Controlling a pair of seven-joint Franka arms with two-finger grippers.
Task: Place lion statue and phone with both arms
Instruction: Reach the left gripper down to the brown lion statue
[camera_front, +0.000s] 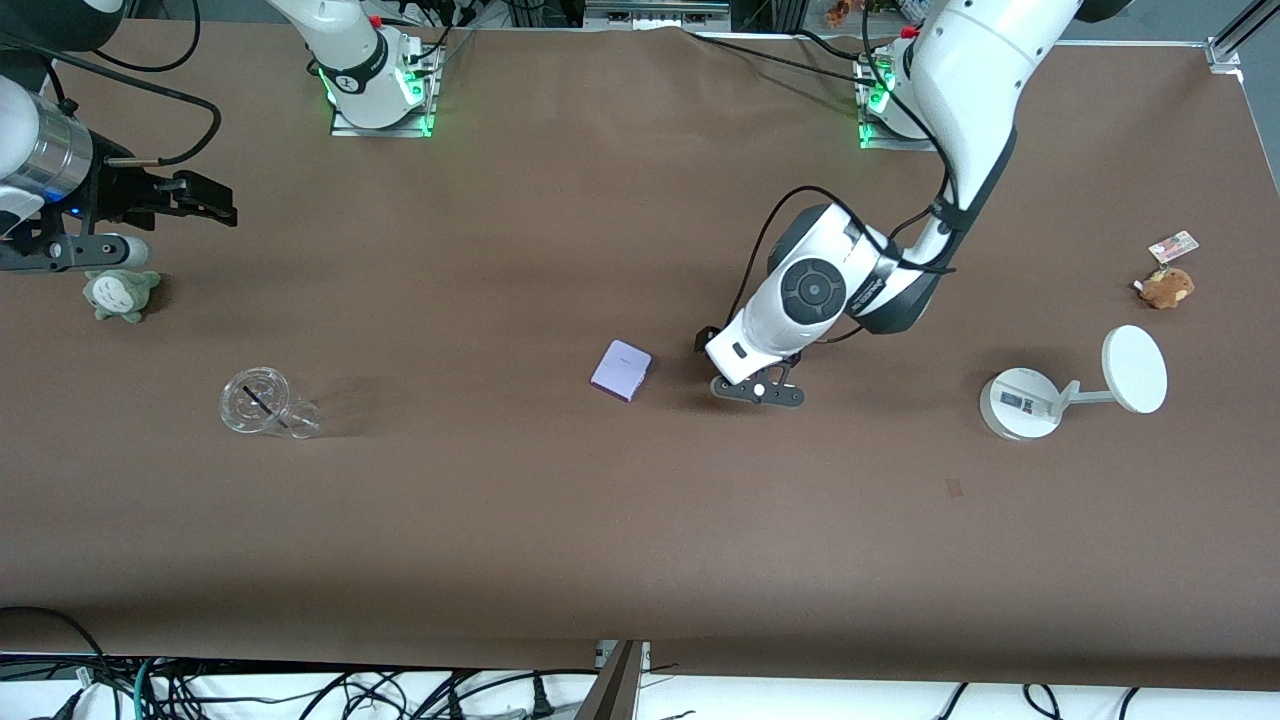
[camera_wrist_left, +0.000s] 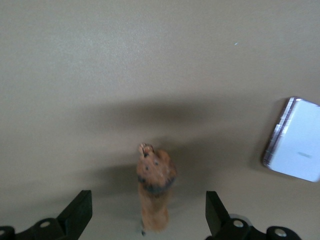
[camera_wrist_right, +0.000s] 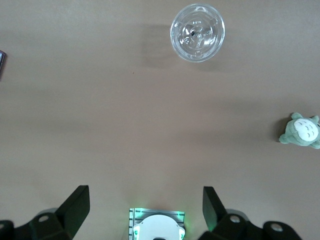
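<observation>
Phone (camera_front: 621, 370) sits mid-table, lion (camera_wrist_left: 154, 187) just beside it toward the left arm's end. Stand (camera_front: 1022, 402) near that end's edge, cup (camera_front: 262, 403) toward the right arm's.

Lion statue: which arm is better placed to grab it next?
Left. The left gripper is low beside the phone, fingers open with the lion statue standing between them. The right gripper waits open above the grey-green plush at its end of the table.
</observation>
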